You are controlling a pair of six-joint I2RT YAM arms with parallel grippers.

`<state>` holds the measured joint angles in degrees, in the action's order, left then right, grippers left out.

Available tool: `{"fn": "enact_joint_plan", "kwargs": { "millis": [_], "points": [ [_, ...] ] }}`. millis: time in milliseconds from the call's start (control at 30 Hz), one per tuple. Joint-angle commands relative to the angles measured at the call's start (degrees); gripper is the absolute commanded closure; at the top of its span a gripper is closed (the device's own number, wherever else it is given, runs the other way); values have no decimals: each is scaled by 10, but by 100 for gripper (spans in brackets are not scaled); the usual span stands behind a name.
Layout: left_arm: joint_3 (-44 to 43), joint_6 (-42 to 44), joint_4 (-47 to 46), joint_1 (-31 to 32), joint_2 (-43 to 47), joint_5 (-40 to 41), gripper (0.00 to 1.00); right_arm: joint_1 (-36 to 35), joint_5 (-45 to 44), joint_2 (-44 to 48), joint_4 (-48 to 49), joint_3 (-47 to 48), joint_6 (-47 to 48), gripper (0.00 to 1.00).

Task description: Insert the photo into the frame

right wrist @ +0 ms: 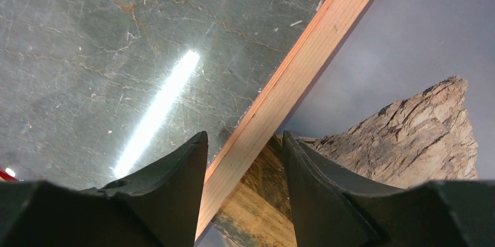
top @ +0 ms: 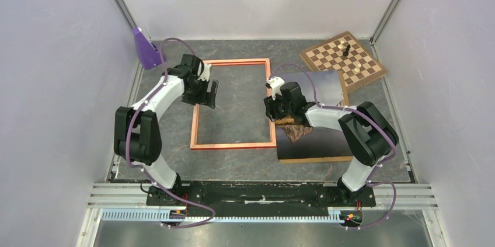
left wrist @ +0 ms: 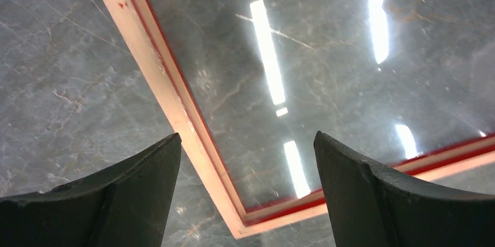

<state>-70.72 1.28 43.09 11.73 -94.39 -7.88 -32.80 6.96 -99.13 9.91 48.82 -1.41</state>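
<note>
The thin orange-red frame [top: 233, 145] lies flat in the middle of the table, its glass mirroring the ceiling lights. The photo [top: 318, 86] of a rocky mountain lies face up just right of it, on a brown board. My left gripper [top: 205, 96] hovers open over the frame's left rail; in the left wrist view a corner of the frame [left wrist: 175, 101] shows between the wide-apart fingers of that gripper [left wrist: 246, 136]. My right gripper [right wrist: 245, 134] stands open, straddling the frame's right rail [right wrist: 303, 60] and the photo's left edge [right wrist: 408, 124]. Nothing is held.
A brown chessboard [top: 343, 60] with a few pieces sits at the back right. A purple block [top: 146, 49] stands at the back left. The brown backing board [top: 315, 159] sticks out under the photo's near edge. White walls close in both sides.
</note>
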Motion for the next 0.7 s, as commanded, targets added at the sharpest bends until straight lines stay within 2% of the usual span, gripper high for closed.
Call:
{"fn": "enact_joint_plan", "kwargs": {
  "millis": [0, 233, 667],
  "points": [
    [-40, -5, -35, -12, -49, 43, 10, -3, -8, 25, 31, -12, 8, 47],
    [-72, -7, -35, -29, -117, 15, 10, -2, -6, 29, 37, -19, 6, 46],
    [-61, -36, -31, -32, -141, -52, 11, -3, -5, 17, 39, -21, 0, 46]
  ]
}}
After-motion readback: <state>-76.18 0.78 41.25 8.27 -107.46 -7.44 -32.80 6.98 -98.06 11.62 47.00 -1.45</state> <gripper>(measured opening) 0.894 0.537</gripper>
